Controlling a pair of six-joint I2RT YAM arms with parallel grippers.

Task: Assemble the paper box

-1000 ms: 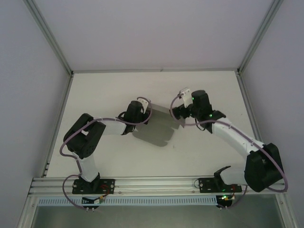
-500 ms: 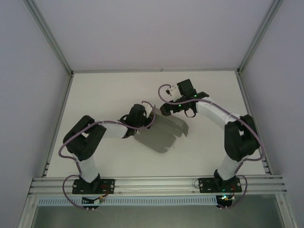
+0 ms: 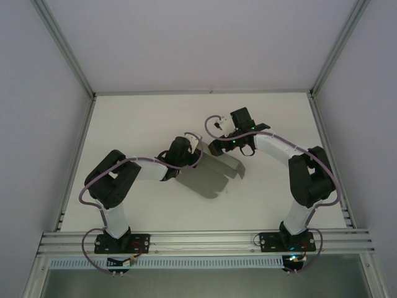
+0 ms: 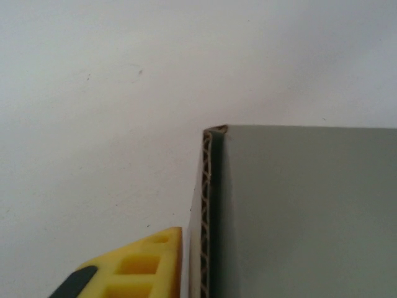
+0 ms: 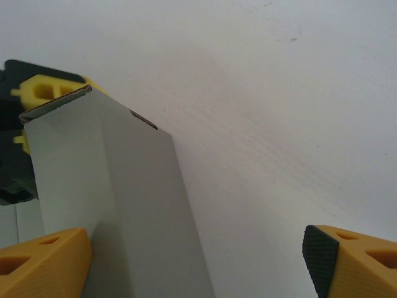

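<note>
Overhead and wrist views. The paper box (image 3: 223, 162), a grey corrugated sheet with several folds and flaps, hangs just above the table (image 3: 124, 124), its long axis running from the left gripper (image 3: 192, 149) toward your right and the near edge. The left gripper appears clamped on the folded corner; one yellow finger (image 4: 136, 267) lies against the card edge. The right gripper (image 5: 197, 242) stands wide apart, holding nothing, with the card just beside its left finger (image 5: 43, 261). Both grippers meet at the sheet's far end. No walls enclose anything yet.
</note>
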